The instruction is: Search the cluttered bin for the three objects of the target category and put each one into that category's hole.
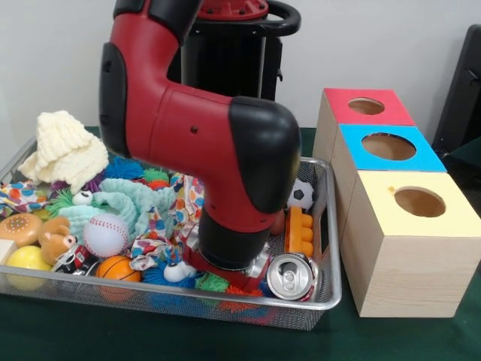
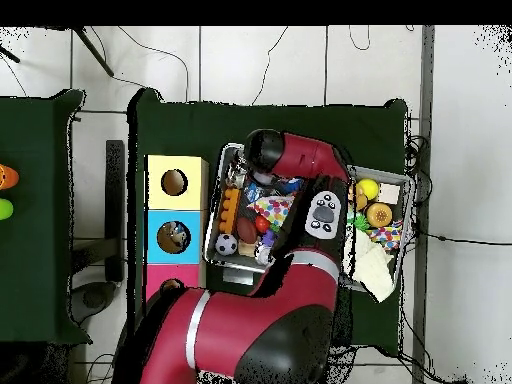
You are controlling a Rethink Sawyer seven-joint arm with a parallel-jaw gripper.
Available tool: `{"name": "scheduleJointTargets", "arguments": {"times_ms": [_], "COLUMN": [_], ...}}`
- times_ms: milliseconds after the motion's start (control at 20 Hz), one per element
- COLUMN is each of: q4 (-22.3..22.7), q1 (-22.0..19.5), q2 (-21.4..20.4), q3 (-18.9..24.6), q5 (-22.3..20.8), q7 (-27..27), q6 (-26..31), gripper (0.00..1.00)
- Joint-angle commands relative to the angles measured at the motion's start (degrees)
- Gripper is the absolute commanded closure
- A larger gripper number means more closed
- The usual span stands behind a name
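A soda can [image 1: 291,277] lies in the bin [image 1: 328,248] beside the arm [image 1: 225,150].

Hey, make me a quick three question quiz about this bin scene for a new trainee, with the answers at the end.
1. True or false: the arm reaches down into the bin.
2. Which box is nearest the front camera: A red, B blue, C yellow?
3. Fill in: the silver object in the bin corner beside the yellow box is a drinks ____.

Key: 1 true; 2 C; 3 can.
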Motion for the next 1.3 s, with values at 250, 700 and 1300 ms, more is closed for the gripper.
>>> {"name": "scheduleJointTargets", "arguments": {"times_ms": [250, 700, 1300], "q4": [-2.2, 2.0, 6.4], "q1": [-0.8, -5.3, -4.0], "q2": [27.1, 24.1, 21.0], "q3": [12.2, 19.2, 17.6], "q5": [-12.0, -11.3, -12.7], "q7": [7.8, 3.1, 6.4], "q6": [-45.8, -40.6, -38.9], "gripper": [0.00, 0.00, 0.00]}}
